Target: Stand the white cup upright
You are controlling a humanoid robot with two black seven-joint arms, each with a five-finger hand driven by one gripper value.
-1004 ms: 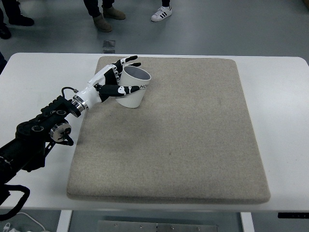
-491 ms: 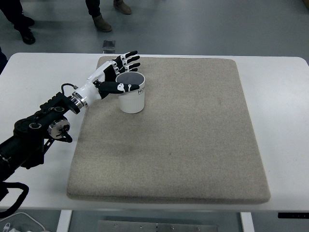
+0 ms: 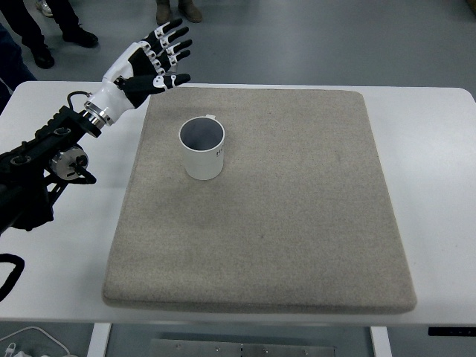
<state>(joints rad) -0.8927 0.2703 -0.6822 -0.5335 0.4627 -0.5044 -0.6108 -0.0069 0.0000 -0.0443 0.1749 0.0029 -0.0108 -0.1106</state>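
Cup upright on mat, far-left part, mouth up, axis vertical. Left hand up and back-left of cup, well apart; fingers splayed wide, nothing held. Right arm out of view. Task looks done.

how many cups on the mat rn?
1. The white cup stands upright on the beige mat, in its far-left part. Left hand is open, clear of it.

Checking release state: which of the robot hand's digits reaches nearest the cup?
The thumb of the left robot hand: it sticks out sideways, towards the far edge of the mat, nearest the white cup. The four fingers fan upward, away. No contact.
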